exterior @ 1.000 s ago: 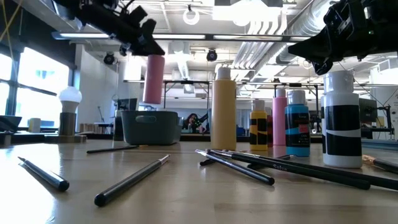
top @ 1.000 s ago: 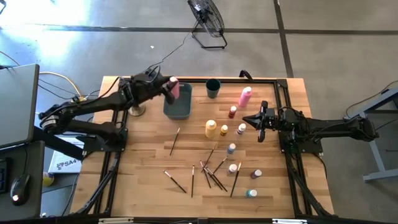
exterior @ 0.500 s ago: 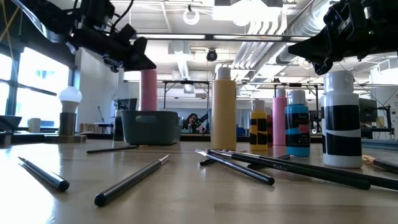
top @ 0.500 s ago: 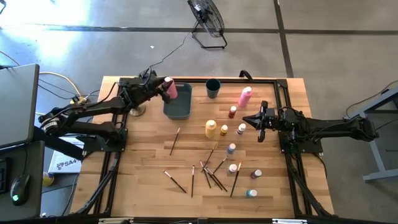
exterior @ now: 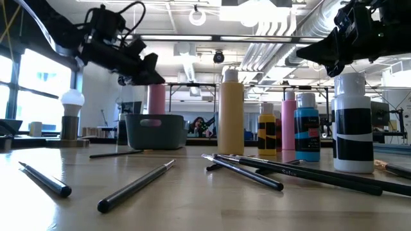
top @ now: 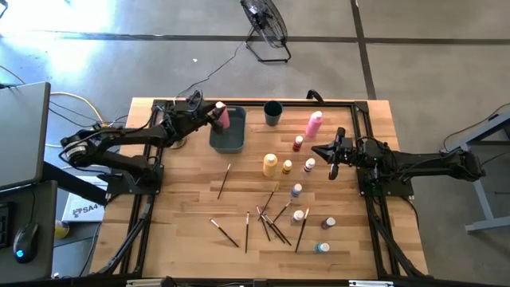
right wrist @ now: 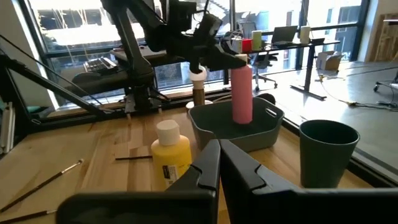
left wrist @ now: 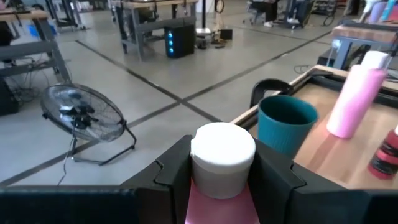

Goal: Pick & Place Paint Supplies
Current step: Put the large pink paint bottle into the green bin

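At the near edge of the table, toward six o'clock in the high view, thin paintbrushes (top: 271,219) are scattered; they are judged light, stiff and prone to roll, so each would best be pinched at the middle of the handle. Among them and just beyond, small paint bottles (top: 297,190) are standing upright; they are judged light and rigid, with smooth sides that may slip, and the body below the cap seems the safest place to hold. The tall yellow squeeze bottle (top: 269,164) is placed near the centre; its soft wall is expected to give under pressure, so a hold near the firm shoulder is advised. At three o'clock the right gripper (top: 326,154) is held above the table with its jaws pressed together, nothing between them. At eleven o'clock the tall pink squeeze bottle (exterior: 156,99) is pinched close under its white cap by the left gripper (top: 213,113), upright, its lower part inside the grey bin (top: 228,141). A second pink bottle (top: 314,123) and a teal cup (top: 273,112) are standing at the far edge, toward one o'clock.
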Robot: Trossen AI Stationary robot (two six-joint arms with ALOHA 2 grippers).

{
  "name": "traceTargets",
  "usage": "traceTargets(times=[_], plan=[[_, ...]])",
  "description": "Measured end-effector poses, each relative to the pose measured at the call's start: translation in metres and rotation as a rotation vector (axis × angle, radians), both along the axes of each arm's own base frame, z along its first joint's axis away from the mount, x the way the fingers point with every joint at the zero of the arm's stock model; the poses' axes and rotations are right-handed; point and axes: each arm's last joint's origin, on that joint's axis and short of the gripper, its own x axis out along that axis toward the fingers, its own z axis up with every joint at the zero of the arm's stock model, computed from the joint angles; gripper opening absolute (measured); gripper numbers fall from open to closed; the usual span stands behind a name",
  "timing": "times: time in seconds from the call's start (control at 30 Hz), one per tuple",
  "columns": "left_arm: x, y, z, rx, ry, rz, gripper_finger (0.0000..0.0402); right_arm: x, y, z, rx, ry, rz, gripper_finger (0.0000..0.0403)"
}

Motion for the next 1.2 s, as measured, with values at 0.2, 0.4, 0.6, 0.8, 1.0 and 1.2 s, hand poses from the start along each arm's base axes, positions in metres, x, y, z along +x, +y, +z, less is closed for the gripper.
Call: traceTargets(times=[0.2,0.4,0.6,0.8,1.0,1.2], plan=[[0.006,0.005,-0.01,-0.002,0.007,0.027,0.0127,0.0,0.0,0.0,0.0,-0.003,0.0,0.0003],[0.008,0.007,-0.016,-0.015,0.027,0.028,0.0127,0.0,0.0,0.001,-0.001,-0.008,0.0,0.0003],[0.012,0.01,-0.028,-0.054,0.05,0.049,0.0127,0.0,0.0,0.001,-0.001,-0.008,0.0,0.0003],[0.015,0.014,-0.032,-0.044,0.033,0.109,0.0127,0.0,0.0,0.001,-0.001,-0.008,0.0,0.0003],[0.016,0.014,-0.033,-0.032,0.018,0.106,0.0127,0.0,0.0,0.001,-0.001,-0.008,-0.003,0.0003],[0.016,0.014,-0.034,-0.038,0.028,0.109,0.0127,0.0,0.0,0.001,-0.001,-0.008,-0.003,0.0003]])
